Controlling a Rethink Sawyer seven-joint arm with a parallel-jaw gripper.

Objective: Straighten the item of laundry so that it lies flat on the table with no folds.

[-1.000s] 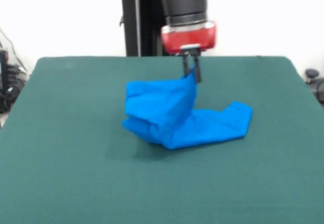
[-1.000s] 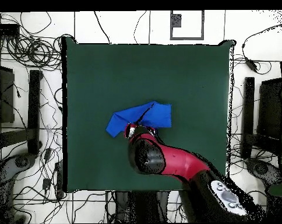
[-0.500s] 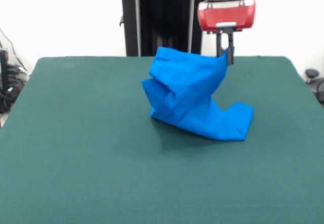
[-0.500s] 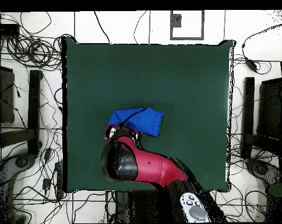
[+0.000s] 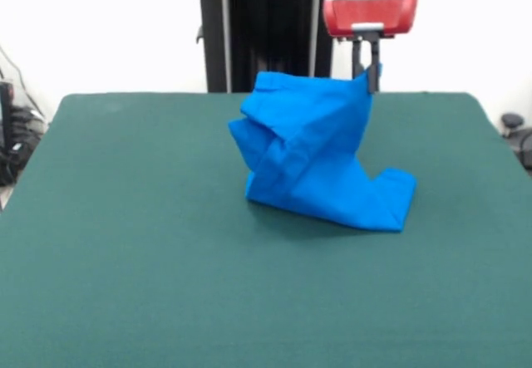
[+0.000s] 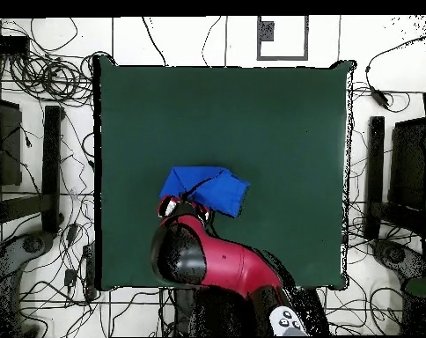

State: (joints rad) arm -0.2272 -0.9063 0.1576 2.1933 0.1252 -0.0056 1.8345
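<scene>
The table is big and covered in dark green cloth. The near part of it is bare in the front view.

Farther in, a bit right of the middle, sits the blue shirt. It is not flat. Its low end rests on the table and sticks out to the right as a short folded flap. The rest of the shirt is pulled up off the table like a little tent, with folds and creases down its left side. Only the plain blue side shows. A dark shadow lies on the green cloth just under its near edge.

At the very top right corner of the raised shirt are the fingers. They are two thin dark prongs pointing down, and they are pinched together on the shirt's top corner, holding it up. Above them is the red end of the arm, which comes down from the top of the picture.

From above, the shirt is a small bunched blue shape on the table, closer to the left side. The red and black arm covers its lower edge, so the fingers are hidden in that view.
</scene>
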